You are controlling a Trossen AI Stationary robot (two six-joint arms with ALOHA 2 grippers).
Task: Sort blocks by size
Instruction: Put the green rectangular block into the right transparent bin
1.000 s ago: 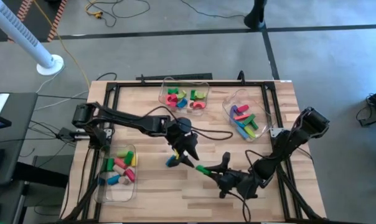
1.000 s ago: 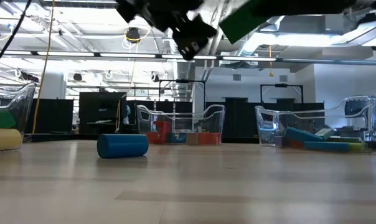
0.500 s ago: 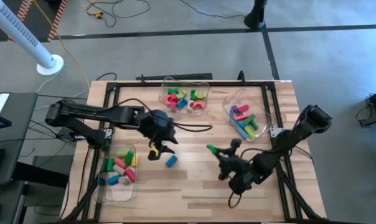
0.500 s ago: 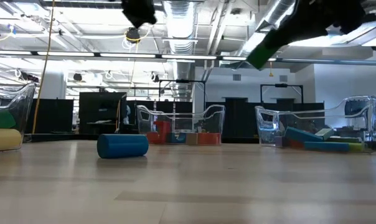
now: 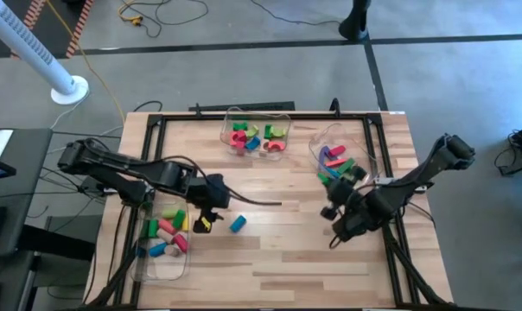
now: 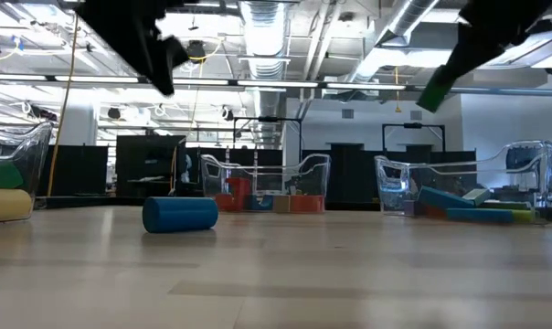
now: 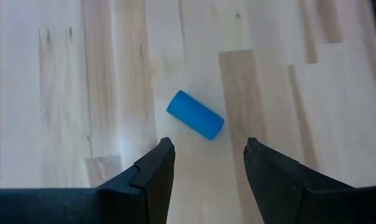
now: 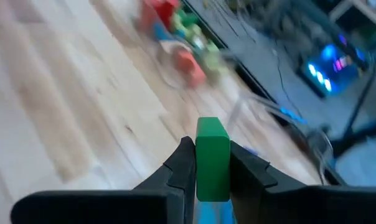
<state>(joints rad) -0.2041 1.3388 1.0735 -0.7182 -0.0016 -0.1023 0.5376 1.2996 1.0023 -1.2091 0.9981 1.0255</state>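
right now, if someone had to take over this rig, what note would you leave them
Right gripper: jaws shut on a green block, held in the air beside the right bin.
Left gripper: jaws open and empty, above the table near the left bin, with the blue cylinder just ahead of it.
Done: three bins hold sorted blocks, the third being the far bin.
Left: drop the green block into a bin, probably the right one; then pick up the blue cylinder, the only block loose on the table, and bin it.
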